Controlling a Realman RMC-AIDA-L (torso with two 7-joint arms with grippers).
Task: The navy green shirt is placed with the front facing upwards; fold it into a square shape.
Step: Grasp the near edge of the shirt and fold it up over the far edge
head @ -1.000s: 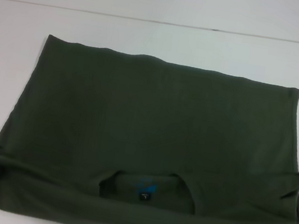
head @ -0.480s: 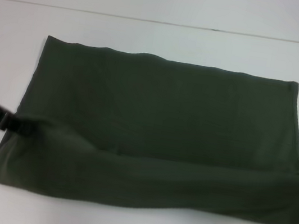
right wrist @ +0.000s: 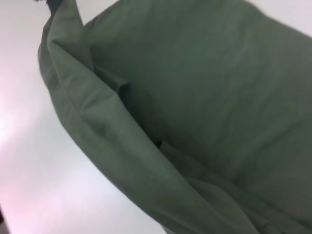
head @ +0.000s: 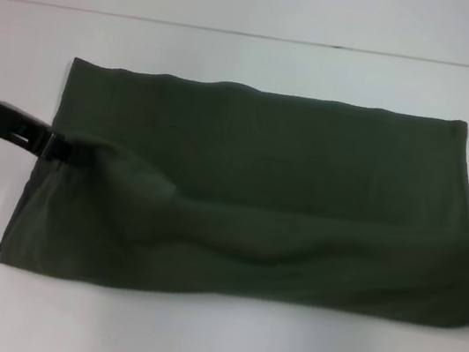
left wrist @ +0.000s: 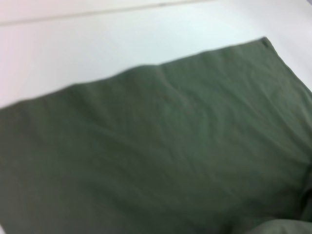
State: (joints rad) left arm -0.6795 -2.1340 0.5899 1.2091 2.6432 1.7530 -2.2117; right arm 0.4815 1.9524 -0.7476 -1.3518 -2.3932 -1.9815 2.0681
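The navy green shirt (head: 256,153) lies spread on the white table (head: 252,63), with its near part folded over and raised as a long roll (head: 294,248) running from left to right. My left gripper (head: 57,148) comes in from the left and is shut on the left end of the raised fold. The right end of the fold stays lifted at the right border of the head view, where my right gripper is out of view. The left wrist view shows the flat cloth (left wrist: 156,146). The right wrist view shows the raised fold (right wrist: 112,131). The lettering and the neck label are hidden.
A bare strip of white table (head: 208,342) runs along the shirt's near side, and more bare table lies beyond its far hem up to a thin line (head: 257,34) across the back.
The raised fold has moved away from me across the shirt, covering the neck opening and its label. My left gripper has moved up and inward with the cloth.
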